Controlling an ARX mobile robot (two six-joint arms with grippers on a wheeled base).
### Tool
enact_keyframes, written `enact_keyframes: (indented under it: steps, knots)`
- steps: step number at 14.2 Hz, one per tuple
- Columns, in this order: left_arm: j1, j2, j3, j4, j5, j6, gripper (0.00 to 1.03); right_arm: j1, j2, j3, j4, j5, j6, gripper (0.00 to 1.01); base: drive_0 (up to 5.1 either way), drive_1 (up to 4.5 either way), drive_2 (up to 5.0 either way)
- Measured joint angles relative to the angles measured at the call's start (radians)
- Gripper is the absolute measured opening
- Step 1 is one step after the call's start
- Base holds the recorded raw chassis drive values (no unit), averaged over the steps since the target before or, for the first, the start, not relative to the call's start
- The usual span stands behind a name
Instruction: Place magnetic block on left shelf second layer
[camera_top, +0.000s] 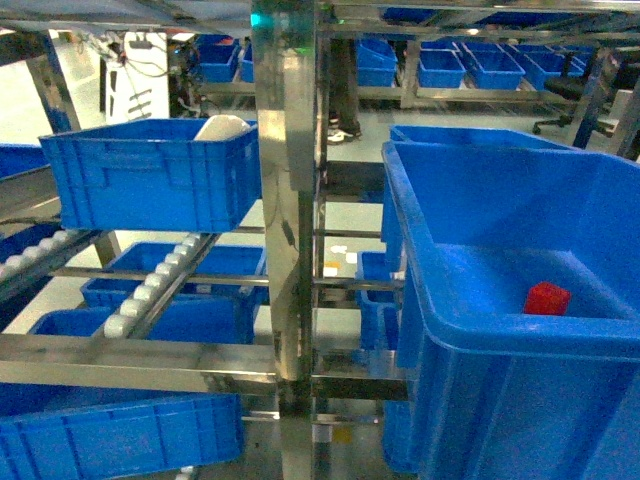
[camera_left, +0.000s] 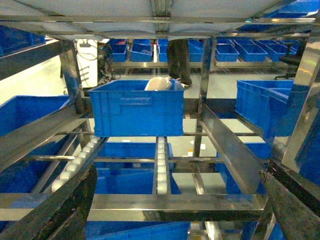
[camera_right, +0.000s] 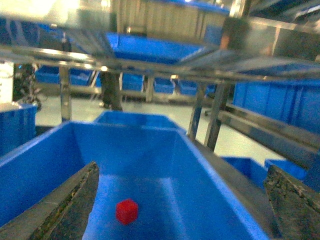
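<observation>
Left shelf second layer (camera_left: 165, 165): near half open above the roller rails (camera_left: 161, 167) | far half blocked by a blue crate (camera_left: 135, 115) | right crate (camera_top: 480, 300): open-topped, walled all round | steel post (camera_top: 290, 200) stands between.

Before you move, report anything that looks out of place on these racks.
Nothing looks spilled or damaged. The magnetic block lies alone in the right blue crate, not on the left shelf second layer, where another blue crate sits.
</observation>
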Motion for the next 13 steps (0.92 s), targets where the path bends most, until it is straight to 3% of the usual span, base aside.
enact_keyframes:
  steps: [1,2,3,4,5,6,7,8,11,13]
  knots:
    - [0.000,0.000,0.000,0.000,0.001,0.000,0.98,-0.033,-0.221,0.000,-0.160,-0.017,-0.011,0.98,0.0,0.00,0.0]
    - [0.000,0.000,0.000,-0.001,0.001,0.000,0.98,-0.048,-0.358,-0.001,-0.212,-0.038,-0.017,0.98,0.0,0.00,0.0]
    - [0.000,0.000,0.000,-0.001,0.002,0.000,0.98,-0.053,-0.365,-0.002,-0.222,-0.066,-0.015,0.98,0.0,0.00,0.0]
    - [0.000,0.000,0.000,0.000,0.002,0.000,0.98,-0.060,-0.334,-0.001,-0.296,-0.077,0.000,0.98,0.0,0.00,0.0]
    - [0.000,0.000,0.000,-0.001,0.002,0.000,0.98,-0.060,-0.325,-0.001,-0.290,-0.079,0.011,0.98,0.0,0.00,0.0]
    - [0.000,0.000,0.000,-0.001,0.002,0.000,0.98,-0.048,-0.355,0.006,-0.341,-0.101,0.038,0.94,0.0,0.00,0.0]
    - [0.000,0.000,0.000,-0.001,0.001,0.000,0.98,-0.016,-0.409,0.013,-0.507,-0.147,0.069,0.82,0.0,0.00,0.0]
    - [0.000,0.000,0.000,0.000,0.002,0.000,0.98,-0.007,-0.423,0.013,-0.560,-0.159,0.087,0.69,0.0,0.00,0.0]
    - [0.000,0.000,0.000,0.000,0.002,0.000,0.98,-0.008,-0.482,0.014,-0.616,-0.156,0.101,0.29,0.0,0.00,0.0]
    - [0.000,0.000,0.000,-0.001,0.001,0.000,0.98,-0.008,-0.644,0.015,-0.805,-0.156,0.102,0.01,0.0,0.00,0.0]
